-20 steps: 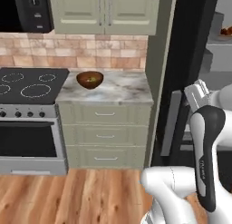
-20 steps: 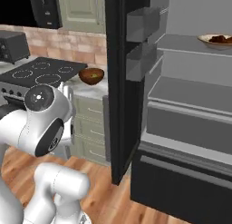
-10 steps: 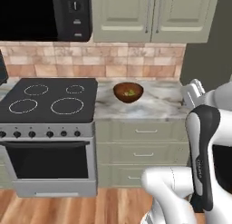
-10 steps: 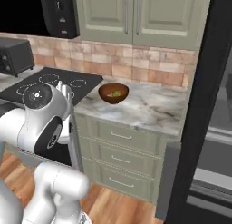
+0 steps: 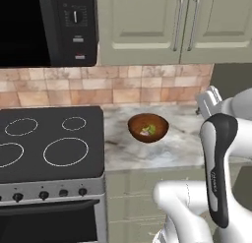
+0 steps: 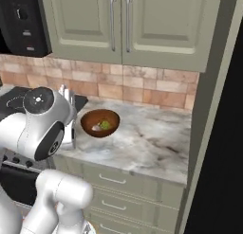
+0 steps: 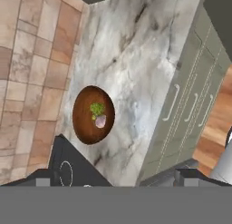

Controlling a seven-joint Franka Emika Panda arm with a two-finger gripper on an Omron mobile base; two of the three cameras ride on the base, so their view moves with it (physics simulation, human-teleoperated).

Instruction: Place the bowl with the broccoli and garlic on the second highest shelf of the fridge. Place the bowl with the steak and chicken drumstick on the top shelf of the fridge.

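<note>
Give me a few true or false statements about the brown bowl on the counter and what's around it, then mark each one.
1. The round brown wooden bowl sits on the grey marbled counter. True.
2. The bowl holds a dark flat steak. False: it holds a small light-green broccoli floret and a pale pinkish piece.
3. The black stovetop with white ring burners lies beside the counter. True.
4. The claw is shut on the bowl. False: it is open, apart from the bowl.
5. The wall behind the counter is plain white. False: it is tan and pink brick tile.
</note>
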